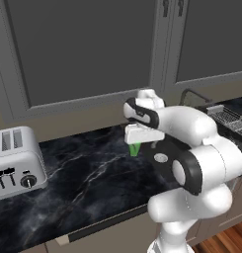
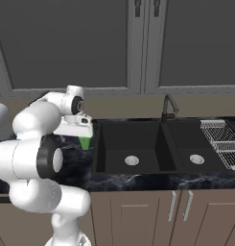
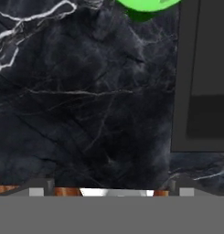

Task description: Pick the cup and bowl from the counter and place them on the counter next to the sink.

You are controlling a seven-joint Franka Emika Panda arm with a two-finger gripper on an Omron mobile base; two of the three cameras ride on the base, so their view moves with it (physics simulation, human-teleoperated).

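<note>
1. At the far left of the left base view stood a silver toaster (image 1: 16, 160) on the counter (image 1: 88, 183), well apart from my work.

2. Further right, my gripper (image 1: 137, 141) hung low over the black marble, with the cup (image 1: 135, 149) showing green just beneath my white hand (its lower part only, the rest hidden by the hand).

3. In the right base view the cup (image 2: 84, 142) sat on the counter just beside the left wall of the sink (image 2: 157, 146), under my hand.

4. In the hand view the cup (image 3: 145, 7) lay at the top edge, not between my fingertips, which were spread wide to either side with only bare marble between them; I held nothing.

5. I judged the cup still to be picked up. I could not find the bowl.

6. Risks, as I judged them: coming down with any sideways drift could clip the cup's rim and tip it into the basin, since it stood so near the edge; swinging wide to fetch the bowl afterwards could do the same.
</note>
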